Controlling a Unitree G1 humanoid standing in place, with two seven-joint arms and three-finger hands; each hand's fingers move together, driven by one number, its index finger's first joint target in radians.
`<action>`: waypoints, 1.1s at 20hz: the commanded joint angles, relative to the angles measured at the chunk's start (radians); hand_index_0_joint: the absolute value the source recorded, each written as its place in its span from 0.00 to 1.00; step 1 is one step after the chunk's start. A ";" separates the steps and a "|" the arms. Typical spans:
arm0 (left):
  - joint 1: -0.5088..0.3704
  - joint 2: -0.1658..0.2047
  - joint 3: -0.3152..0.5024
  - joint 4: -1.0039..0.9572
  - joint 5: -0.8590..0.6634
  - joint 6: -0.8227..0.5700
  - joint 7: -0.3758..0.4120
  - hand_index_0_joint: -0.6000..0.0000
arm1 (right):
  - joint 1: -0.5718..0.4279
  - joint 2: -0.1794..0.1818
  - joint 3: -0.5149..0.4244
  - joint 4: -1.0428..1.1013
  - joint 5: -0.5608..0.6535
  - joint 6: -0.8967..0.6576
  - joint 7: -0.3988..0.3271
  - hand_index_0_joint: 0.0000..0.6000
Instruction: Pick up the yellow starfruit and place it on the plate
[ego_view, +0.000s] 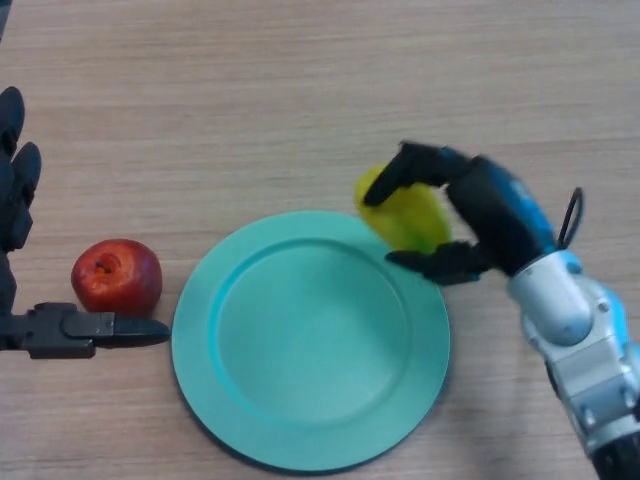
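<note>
A wooden table (300, 90) fills the frame. The teal plate (310, 340) lies at lower centre. From the lower right, the right hand (480, 215) curls round the starfruit (408, 215), at the plate's upper-right rim. The left hand (20, 200) is at the left edge, fingers straight. An apple (117, 276) sits left of the plate.

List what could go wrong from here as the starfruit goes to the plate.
1. The right hand pinches the yellow starfruit between fingers above and thumb below; the grip looks shallow, so the fruit might slip.
2. The starfruit sits at the teal plate's upper right rim; released there, it may roll off onto the table.
3. The left hand hovers open, well higher than the red apple; only if lowered could it nudge the apple.
</note>
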 joint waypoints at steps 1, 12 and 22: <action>-0.029 0.040 0.020 -0.036 -0.029 -0.139 0.000 1.00 | -0.033 -0.004 -0.023 -0.029 -0.076 -0.157 -0.097 1.00; -0.026 0.024 -0.046 -0.046 0.027 -0.107 0.004 1.00 | 0.140 -0.003 0.091 -0.280 0.255 0.136 -0.020 0.00; -0.055 0.033 -0.052 -0.071 0.014 -0.051 -0.003 1.00 | 0.186 -0.003 -0.104 -0.656 0.445 0.394 0.166 0.00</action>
